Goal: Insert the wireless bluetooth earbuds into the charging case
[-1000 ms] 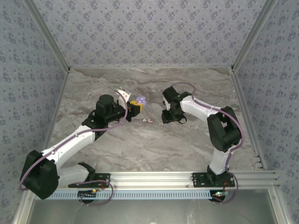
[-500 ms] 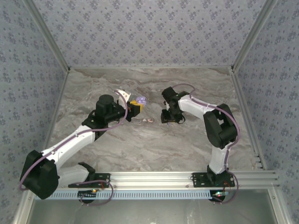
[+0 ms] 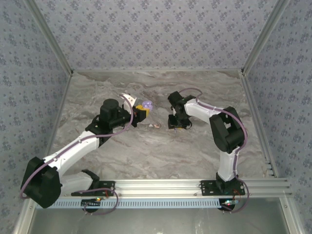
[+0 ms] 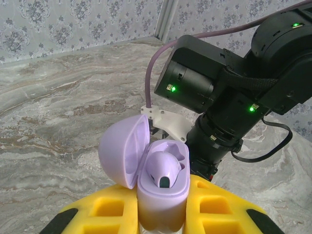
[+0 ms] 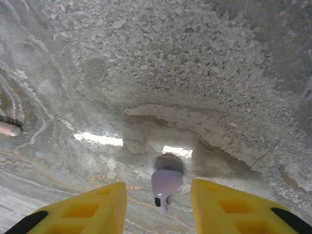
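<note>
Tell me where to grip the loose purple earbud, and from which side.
Pinch the rounded body of the earbud across its width, coming down from above. It lies on the table, thin stem toward the camera, with the right gripper open either side.

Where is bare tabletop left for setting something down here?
Free: the grey marble tabletop along the near aluminium rail, and the far strip by the patterned back wall. Crowded: the centre, where the open lilac charging case, pinkish-white bits and lilac earbud cluster.
</note>
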Tool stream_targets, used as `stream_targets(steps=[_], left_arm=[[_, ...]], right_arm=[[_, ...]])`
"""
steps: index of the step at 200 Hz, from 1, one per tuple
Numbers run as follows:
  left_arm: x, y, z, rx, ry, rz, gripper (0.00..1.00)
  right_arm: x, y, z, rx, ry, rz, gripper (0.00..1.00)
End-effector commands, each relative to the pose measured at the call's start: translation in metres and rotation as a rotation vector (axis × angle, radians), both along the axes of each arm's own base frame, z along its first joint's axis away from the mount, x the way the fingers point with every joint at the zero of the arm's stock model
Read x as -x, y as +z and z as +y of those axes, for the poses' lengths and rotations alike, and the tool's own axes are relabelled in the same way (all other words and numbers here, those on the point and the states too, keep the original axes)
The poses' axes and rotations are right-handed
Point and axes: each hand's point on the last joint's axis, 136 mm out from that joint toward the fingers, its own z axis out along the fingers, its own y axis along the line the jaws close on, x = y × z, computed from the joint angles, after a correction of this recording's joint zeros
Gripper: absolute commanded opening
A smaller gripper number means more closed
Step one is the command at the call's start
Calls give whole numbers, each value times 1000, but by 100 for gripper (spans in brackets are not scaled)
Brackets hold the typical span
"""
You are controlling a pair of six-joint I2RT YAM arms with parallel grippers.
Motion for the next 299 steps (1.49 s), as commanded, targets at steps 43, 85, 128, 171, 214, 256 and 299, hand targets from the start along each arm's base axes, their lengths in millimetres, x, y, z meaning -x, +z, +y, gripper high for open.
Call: stream_targets(steps=[43, 85, 128, 171, 214, 256, 299], left_arm=[[-1, 11, 0, 3, -5, -36, 13], [-1, 10, 0, 1, -3, -34, 12], [-1, 11, 0, 4, -2, -35, 13], [-1, 11, 1, 4, -2, -34, 12], [-1, 9, 1, 1, -1, -31, 13], [0, 9, 1, 2, -1, -32, 12], [0, 9, 2, 1, 0, -35, 12]], right_arm=[[1, -5, -3, 44, -13, 24, 40], [0, -8, -3, 52, -14, 27, 37], [-1, -10, -1, 50, -9, 28, 35], [-1, -12, 0, 59, -8, 32, 34], [0, -15, -1, 75, -3, 35, 34], [0, -19, -3, 98, -1, 42, 32], [2, -24, -6, 134, 6, 44, 29]])
